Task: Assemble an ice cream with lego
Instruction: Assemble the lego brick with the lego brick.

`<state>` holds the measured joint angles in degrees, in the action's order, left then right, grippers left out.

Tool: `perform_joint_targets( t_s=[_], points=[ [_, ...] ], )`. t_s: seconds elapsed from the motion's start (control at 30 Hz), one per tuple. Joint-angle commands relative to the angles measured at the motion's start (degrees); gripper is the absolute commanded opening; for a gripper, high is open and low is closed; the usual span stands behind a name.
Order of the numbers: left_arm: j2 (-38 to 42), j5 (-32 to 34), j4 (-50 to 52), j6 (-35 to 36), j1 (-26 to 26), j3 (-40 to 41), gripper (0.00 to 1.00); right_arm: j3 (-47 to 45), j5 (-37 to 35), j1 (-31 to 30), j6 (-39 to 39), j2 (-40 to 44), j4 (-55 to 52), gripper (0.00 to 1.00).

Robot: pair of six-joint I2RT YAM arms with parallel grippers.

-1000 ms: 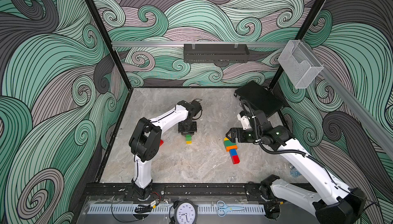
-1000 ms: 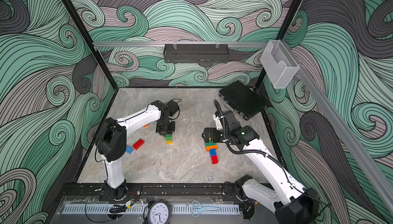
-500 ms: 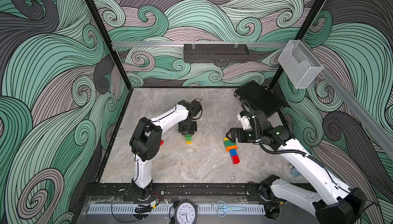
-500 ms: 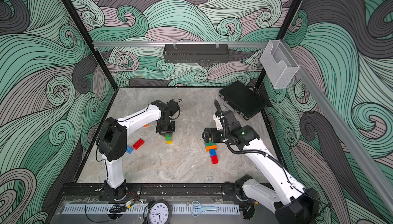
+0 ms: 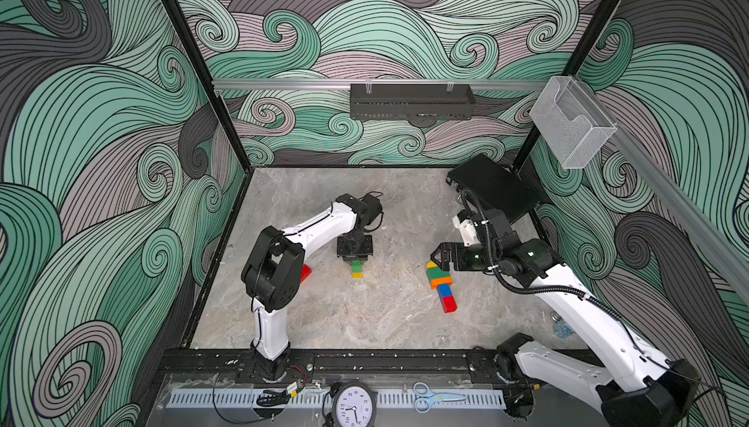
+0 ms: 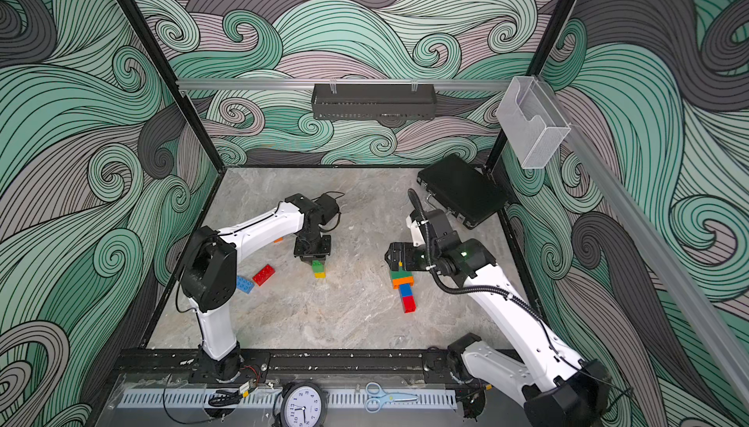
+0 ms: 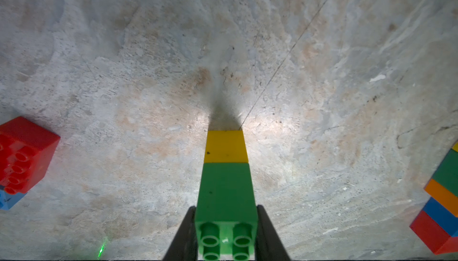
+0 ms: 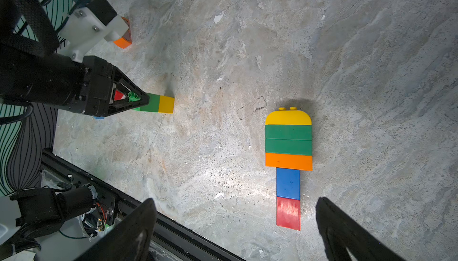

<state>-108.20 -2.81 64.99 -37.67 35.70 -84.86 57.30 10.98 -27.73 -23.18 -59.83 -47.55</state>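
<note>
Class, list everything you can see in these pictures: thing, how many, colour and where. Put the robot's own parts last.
table: one, grey marbled
brick stack: one, yellow, green, orange, blue, red, lying flat, right of centre
brick pair: one, green on yellow, centre
red brick: one, red, left side
blue brick: one, blue, beside red brick
orange brick: one, orange, left, farther back
case: one, black, back right corner
tray: one, black, back wall
box: one, clear, right wall
clock: one, white, front edge
scissors: one, pale blue, front edge
left hand: one, black, shut on brick pair
right hand: one, black, open
</note>
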Motion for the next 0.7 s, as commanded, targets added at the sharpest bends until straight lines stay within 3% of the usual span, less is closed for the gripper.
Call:
perform_joint_targets(
  t_s=[0.0, 0.67],
  points=[
    [-1.48, 0.05, 3.24, -0.8, -0.12, 1.29, 0.06, 1.41, -0.43, 0.26, -0.78, 0.65, -0.46, 0.99],
    [-0.45, 0.44, 2.46, -2.27, -0.28, -2.29, 0.25, 0.88, -0.93, 0.25, -1.0, 1.56, -0.54, 0.99]
  ],
)
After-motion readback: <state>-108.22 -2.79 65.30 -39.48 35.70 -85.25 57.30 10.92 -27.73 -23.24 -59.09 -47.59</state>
